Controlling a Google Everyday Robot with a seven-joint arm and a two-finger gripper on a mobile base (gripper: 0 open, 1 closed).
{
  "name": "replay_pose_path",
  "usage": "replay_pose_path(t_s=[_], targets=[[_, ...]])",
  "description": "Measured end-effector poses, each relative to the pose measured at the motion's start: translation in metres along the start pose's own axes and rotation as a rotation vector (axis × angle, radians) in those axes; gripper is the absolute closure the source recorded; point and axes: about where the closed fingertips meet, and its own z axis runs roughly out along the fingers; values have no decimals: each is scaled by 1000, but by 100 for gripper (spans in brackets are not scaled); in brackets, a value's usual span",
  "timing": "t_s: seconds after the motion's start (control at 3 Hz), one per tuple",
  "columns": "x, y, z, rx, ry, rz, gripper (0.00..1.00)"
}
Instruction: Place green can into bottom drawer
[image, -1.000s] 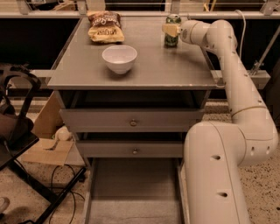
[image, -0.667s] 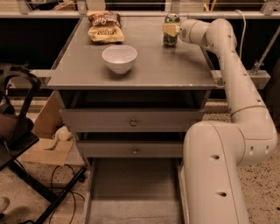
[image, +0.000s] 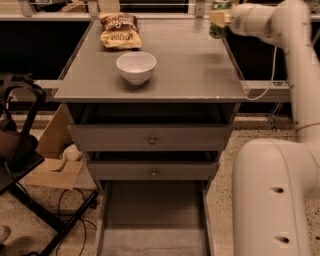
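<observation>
The green can (image: 218, 31) is hanging above the far right corner of the desk (image: 190, 70), held at the top edge of the camera view. Its upper end is being cut off by the frame, so the lid is not showing. A pale finger (image: 216, 19) is crossing its middle and hiding part of the label. Its base is clear of the desk surface. The can is upright, with its long axis running vertically.

The gripper (image: 219, 19) is reaching in from the right, and its jaws are pinching the can by its sides. The white arm (image: 295, 75) is running down the right edge to the robot's body (image: 275, 200), which is covering the floor to the right of the cabinet.

The bottom drawer (image: 150, 210) is standing pulled out below, well apart from the can, with its front end running out of frame. Two upper drawers (image: 150, 138) are sitting shut above it. A white bowl (image: 136, 66) and a chip bag (image: 119, 31) are lying on the left half of the desk.
</observation>
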Motion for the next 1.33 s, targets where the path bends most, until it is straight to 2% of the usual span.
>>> replay_pose_path(t_s=[0.33,0.67,1.0,1.33], targets=[[-15,-10,-70,-13,37,-17,100],[-38,-23,-193,39,54,-27,100],[-40,-17,-279,89,45,-38,100],[-8,9,-326,68,51,-37,100]])
